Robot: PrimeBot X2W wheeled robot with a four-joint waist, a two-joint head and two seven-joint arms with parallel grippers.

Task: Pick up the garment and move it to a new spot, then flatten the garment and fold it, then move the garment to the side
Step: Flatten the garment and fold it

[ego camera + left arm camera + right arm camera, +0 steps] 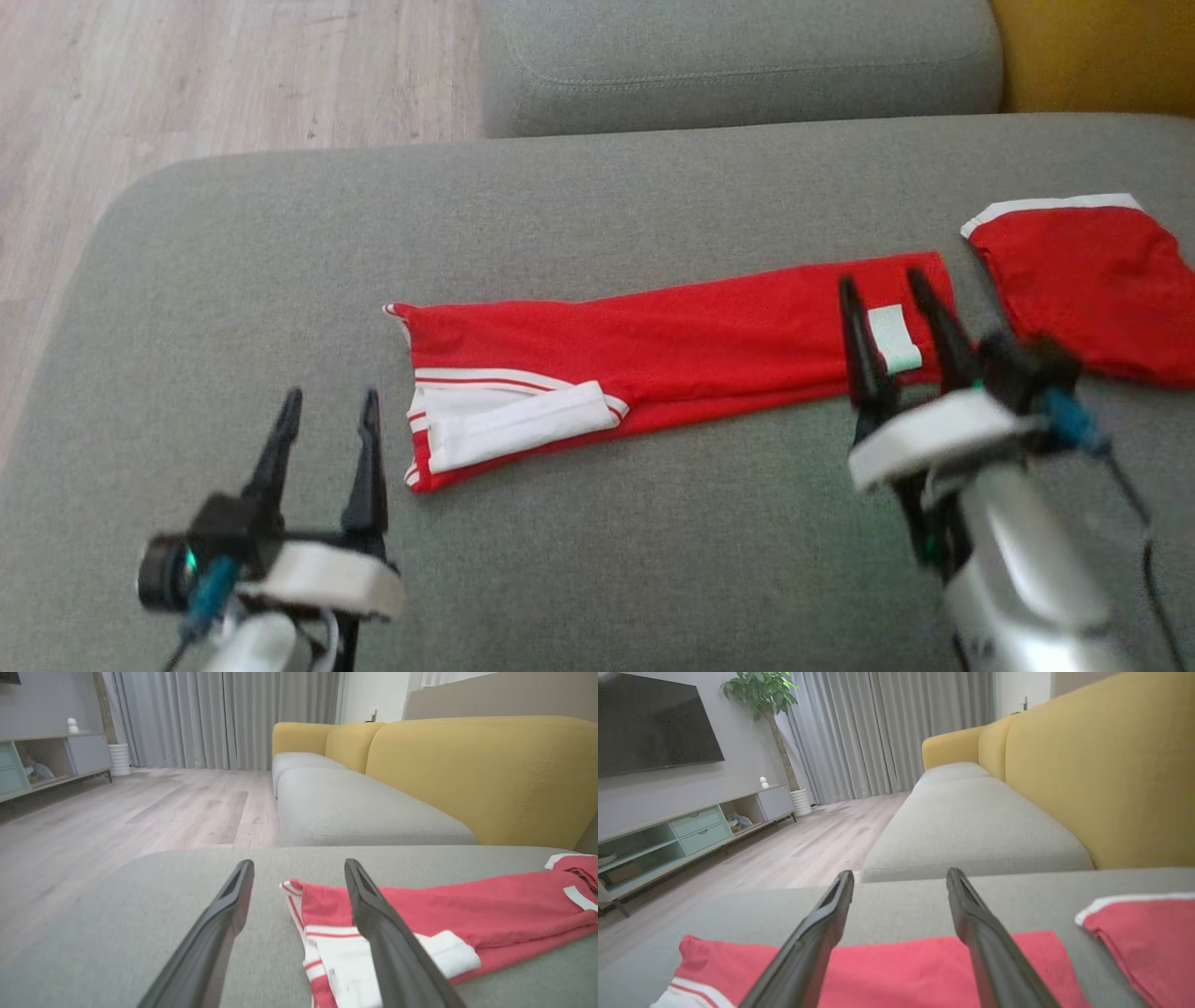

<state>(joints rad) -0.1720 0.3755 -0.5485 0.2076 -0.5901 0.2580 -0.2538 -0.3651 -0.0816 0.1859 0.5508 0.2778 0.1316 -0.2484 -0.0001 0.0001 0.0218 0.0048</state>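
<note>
In the head view, a red fabric garment, folded into a long narrow strip with a white, red-striped end at the left, lies flat across the middle of a grey upholstered sofa cushion. The left gripper hangs just beside that striped end, its two dark fingers spread and clear of the cloth. The right gripper is over the strip's right end, fingers apart on either side of a small white label. A separate red cloth with white trim lies near that end, apart from it. In the left wrist view, the left gripper stands open above the cushion, the striped end showing behind its right-hand finger, with a yellow sofa backrest beyond. In the right wrist view, the right gripper is spread over the garment, holding nothing.
</note>
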